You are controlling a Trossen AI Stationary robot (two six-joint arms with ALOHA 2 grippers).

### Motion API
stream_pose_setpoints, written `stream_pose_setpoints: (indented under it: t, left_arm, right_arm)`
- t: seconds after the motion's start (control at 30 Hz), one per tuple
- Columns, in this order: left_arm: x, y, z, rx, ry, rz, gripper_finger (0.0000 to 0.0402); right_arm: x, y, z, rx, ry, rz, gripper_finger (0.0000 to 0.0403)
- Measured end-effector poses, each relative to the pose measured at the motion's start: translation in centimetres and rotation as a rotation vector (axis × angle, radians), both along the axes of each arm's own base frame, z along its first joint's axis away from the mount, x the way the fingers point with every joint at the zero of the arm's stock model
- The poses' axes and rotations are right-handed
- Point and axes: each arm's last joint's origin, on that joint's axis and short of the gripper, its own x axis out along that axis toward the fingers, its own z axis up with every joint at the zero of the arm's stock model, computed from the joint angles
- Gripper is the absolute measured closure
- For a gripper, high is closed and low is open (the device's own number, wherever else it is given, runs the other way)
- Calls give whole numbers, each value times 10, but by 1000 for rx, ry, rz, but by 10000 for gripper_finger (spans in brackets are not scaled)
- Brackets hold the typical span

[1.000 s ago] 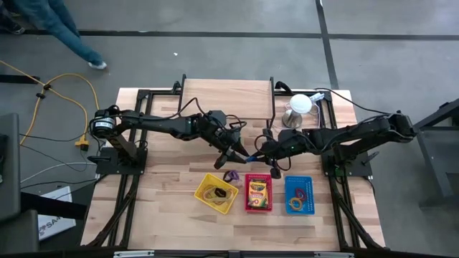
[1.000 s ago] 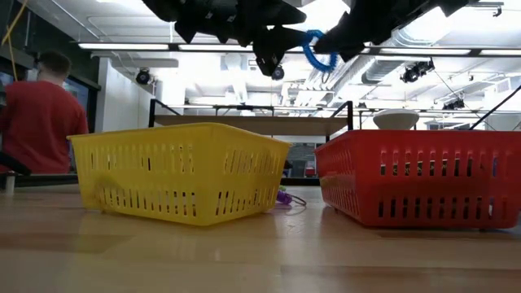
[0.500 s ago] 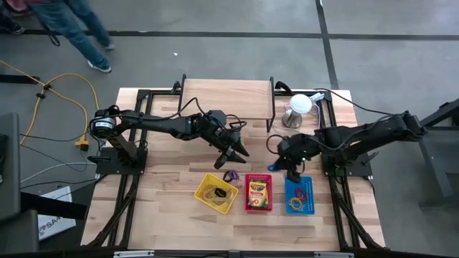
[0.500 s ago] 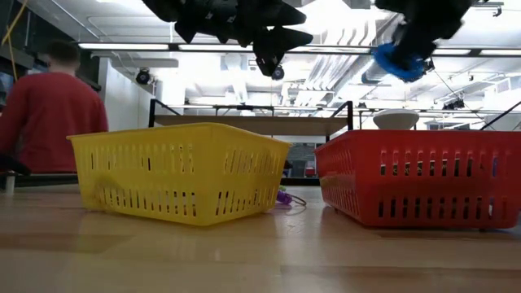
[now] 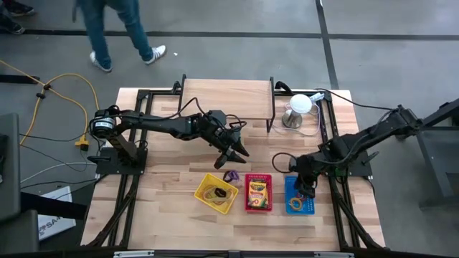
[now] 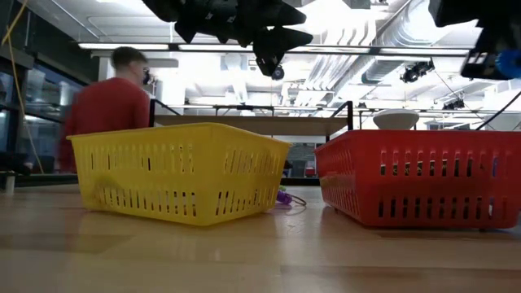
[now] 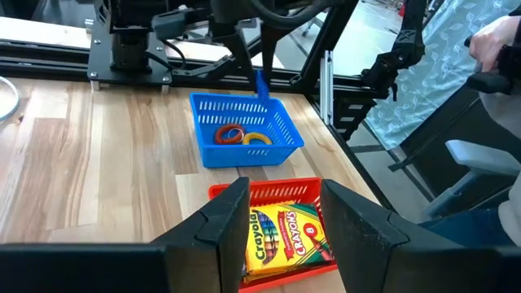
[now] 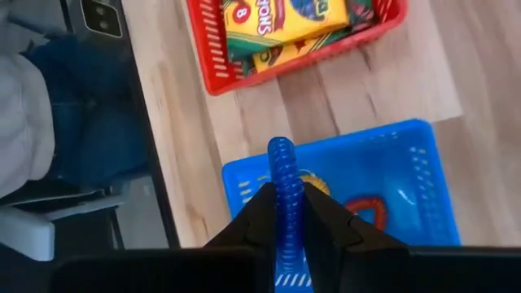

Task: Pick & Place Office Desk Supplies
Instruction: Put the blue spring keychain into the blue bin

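Blue coiled ring (image 8: 282,183) pinched in right tool (image 8: 283,213), over blue basket (image 8: 423,175)

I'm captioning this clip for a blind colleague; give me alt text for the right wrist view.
The right gripper, fingers shut on a blue ribbed plastic ring, hangs over a blue plastic mesh basket holding red and yellow rings. Beside it on the wooden table, a red plastic basket holds yellow-and-green crayon boxes.

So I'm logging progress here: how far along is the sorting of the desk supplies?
Mostly done: rubber bands lie in the yellow basket, crayon boxes in the red basket, rings in the blue basket. In hand: the right gripper holds a blue coil ring above the blue basket. Left: a purple clip on the table, below the open left gripper.
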Motion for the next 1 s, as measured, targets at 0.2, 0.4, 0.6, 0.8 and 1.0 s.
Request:
stream_pose_setpoints:
  t: [0.2, 0.4, 0.6, 0.8, 1.0]
  left_arm:
    - [0, 0, 0, 0, 0, 0, 254]
    - [0, 0, 0, -1, 1, 0, 254]
    - [0, 0, 0, -1, 1, 0, 254]
    - [0, 0, 0, -1, 1, 0, 254]
    - [0, 0, 0, -1, 1, 0, 254]
  right_arm:
    - [-4, 8, 0, -34, -4, -25, 372]
    - [-8, 16, -1, -92, -17, -66, 372]
    - [-7, 31, -12, -125, 38, -75, 372]
    - [1, 45, -35, -197, 136, -35, 372]
    - [8, 53, -56, -255, 224, -18, 372]
